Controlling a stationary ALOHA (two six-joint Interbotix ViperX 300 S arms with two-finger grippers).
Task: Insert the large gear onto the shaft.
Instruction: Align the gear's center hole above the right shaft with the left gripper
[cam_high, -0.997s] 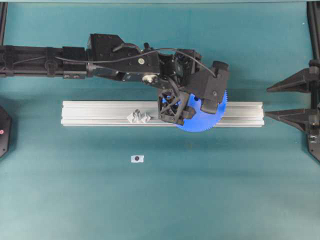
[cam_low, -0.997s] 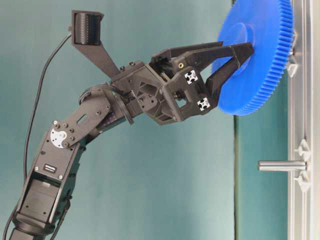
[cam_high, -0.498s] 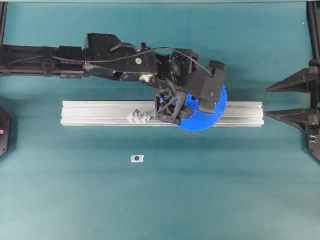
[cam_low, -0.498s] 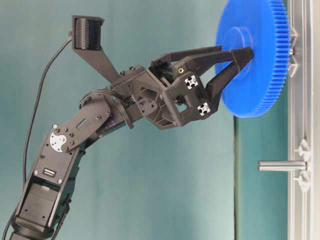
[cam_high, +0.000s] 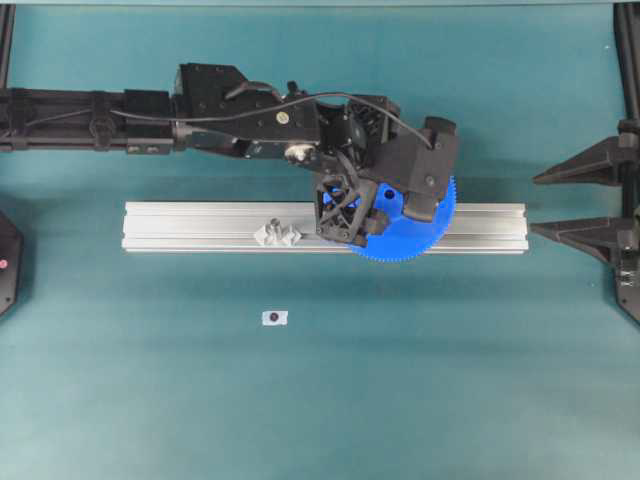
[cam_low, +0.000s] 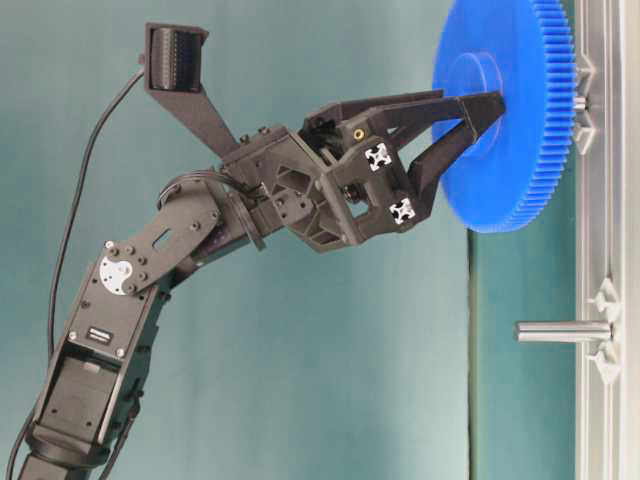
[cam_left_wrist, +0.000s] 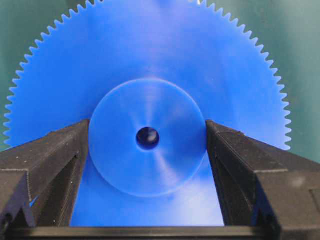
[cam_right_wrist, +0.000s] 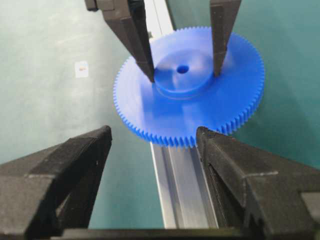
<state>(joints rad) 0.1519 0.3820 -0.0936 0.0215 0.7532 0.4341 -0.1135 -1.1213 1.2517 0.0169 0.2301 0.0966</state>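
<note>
**Table-level view** (turned on its side). The rail (cam_low: 600, 420) runs up the 3 o'clock edge. At 1 o'clock the left pincer (cam_low: 483, 115) holds the large gear (cam_low: 520, 170) by its raised hub, one finger on each side. The gear's face is nearly parallel to the rail, with a gap between them. In that gap a short silver length of the shaft (cam_low: 581, 101) shows behind the gear. At 4 o'clock a second pin (cam_low: 560, 331) stands bare. I judge the step to be the insertion itself: the gear is lined up over the shaft but not seated. Next it should be pressed straight along the shaft, kept square so the bore does not bind, and released only once it bottoms out.

**Left wrist view.** This gives what the side view cannot: both fingers meet the hub rim, at 9 and 3 o'clock. The centre hole reads dark, so I cannot tell whether the shaft tip has entered it.

**Right wrist view.** The right pincer (cam_right_wrist: 152, 135) is spread wide and empty, well apart from the gear, which lies toward 12 o'clock over the rail. The shaft is hidden here.

**Overhead view.** Only here is the layout along the rail plain: the gear sits right of centre and the bare pin to its 9 o'clock. A small tag (cam_high: 274, 317) lies on the counter (cam_high: 420, 400) toward 6 o'clock. The gap under the gear cannot be read from above.
</note>
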